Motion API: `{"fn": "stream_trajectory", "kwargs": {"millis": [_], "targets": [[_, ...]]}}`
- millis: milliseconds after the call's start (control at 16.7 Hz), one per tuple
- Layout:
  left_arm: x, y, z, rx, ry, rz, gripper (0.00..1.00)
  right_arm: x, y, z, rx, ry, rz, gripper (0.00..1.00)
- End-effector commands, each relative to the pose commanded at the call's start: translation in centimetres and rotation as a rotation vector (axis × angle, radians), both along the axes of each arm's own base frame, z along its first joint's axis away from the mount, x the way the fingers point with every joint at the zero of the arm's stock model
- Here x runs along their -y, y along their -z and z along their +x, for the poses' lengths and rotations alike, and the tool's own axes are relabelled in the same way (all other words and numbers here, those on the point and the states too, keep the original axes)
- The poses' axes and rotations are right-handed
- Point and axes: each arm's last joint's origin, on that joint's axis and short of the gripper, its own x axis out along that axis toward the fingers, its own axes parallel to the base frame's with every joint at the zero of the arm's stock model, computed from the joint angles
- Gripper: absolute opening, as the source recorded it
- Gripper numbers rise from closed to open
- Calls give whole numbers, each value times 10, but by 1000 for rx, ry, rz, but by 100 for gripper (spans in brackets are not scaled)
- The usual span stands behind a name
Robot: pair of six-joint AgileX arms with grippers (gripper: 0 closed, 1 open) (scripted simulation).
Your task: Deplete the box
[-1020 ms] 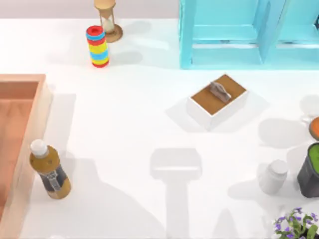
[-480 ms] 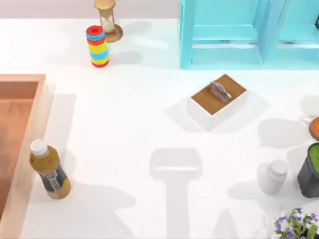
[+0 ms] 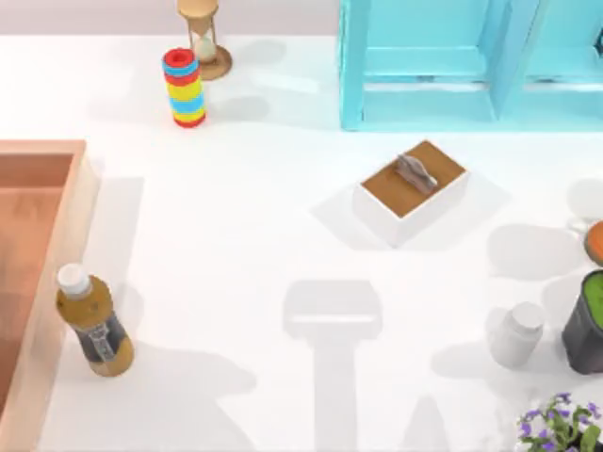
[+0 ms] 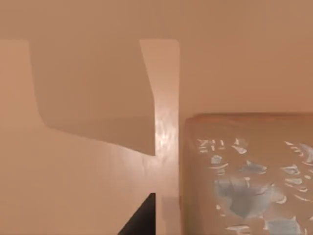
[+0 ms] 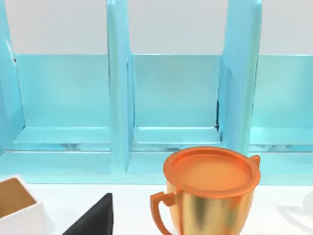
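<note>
The box (image 3: 64, 247), a large crate with pale peach-wood walls and a reddish-orange inside, lies at the table's left edge, partly cut off by the top view. The left wrist view looks close at its wood wall (image 4: 166, 122), with a flecked blue-white object (image 4: 249, 181) lying beside it. A dark corner of my left gripper (image 4: 141, 219) shows at that view's edge. A brown bottle (image 3: 92, 322) with a white cap stands on the table just outside the box's right wall. A dark piece of my right gripper (image 5: 94, 219) faces the blue shelf.
A small white box with a brown top (image 3: 412, 191) sits mid-table. Behind it stands a blue shelf (image 3: 471, 61). A ring stack (image 3: 185, 88) and hourglass (image 3: 204, 38) are far left. A white jar (image 3: 517, 335), dark cup (image 3: 586, 322) and flowers (image 3: 561, 428) crowd the right. An orange-lidded gold cup (image 5: 210, 191) stands before the shelf.
The broad shadow on the table below and beside the bottle has shrunk back toward the left. None of the objects on the table has moved.
</note>
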Motion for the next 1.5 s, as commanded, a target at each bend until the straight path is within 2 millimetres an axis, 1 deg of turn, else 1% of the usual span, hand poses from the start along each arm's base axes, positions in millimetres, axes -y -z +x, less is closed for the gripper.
{"fn": "stream_trajectory", "kwargs": {"millis": [420, 480, 900, 1080, 1140, 1260, 1500], "targets": [[0, 0, 0, 0, 0, 0, 2, 0, 0, 0, 0, 0, 0, 100], [0, 0, 0, 0, 0, 0, 0, 0, 0, 0, 0, 0, 0, 100], [0, 0, 0, 0, 0, 0, 0, 0, 0, 0, 0, 0, 0, 100], [0, -4, 2, 3, 2, 0, 0, 0, 0, 0, 0, 0, 0, 100], [-1, -10, 4, 4, 2, 1, 0, 0, 0, 0, 0, 0, 0, 100], [-3, -29, 8, 8, 2, 2, 0, 0, 0, 0, 0, 0, 0, 100], [-3, -83, 7, -24, 2, -9, 0, 0, 0, 0, 0, 0, 0, 100]]}}
